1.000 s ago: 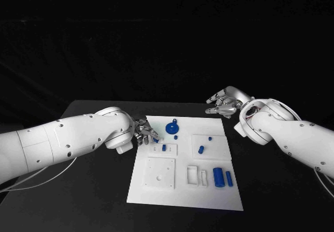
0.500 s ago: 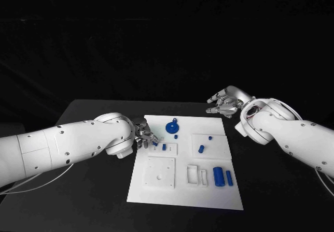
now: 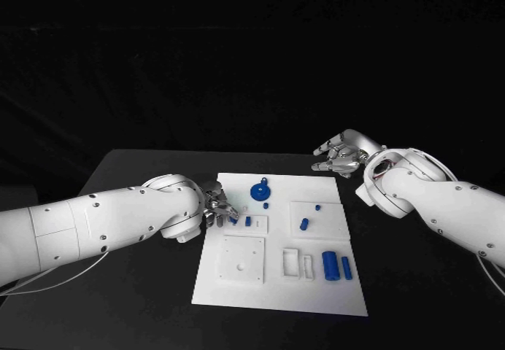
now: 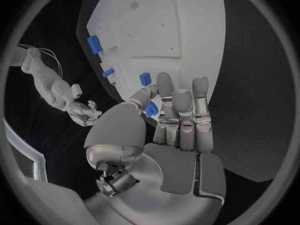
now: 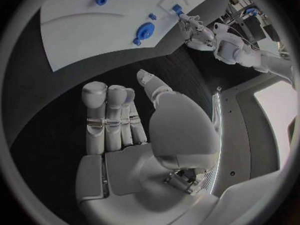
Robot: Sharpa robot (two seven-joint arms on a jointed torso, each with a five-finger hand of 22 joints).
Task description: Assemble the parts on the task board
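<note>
The left hand point(image 3: 218, 206) pinches a small blue part point(image 4: 150, 110) over the left edge of the task board point(image 3: 276, 292). Recommended: lower it squarely into its seat. The right hand point(image 3: 338, 154), empty and partly curled, hovers beyond the board's far right corner, above open surface point(image 3: 147, 292).
</note>
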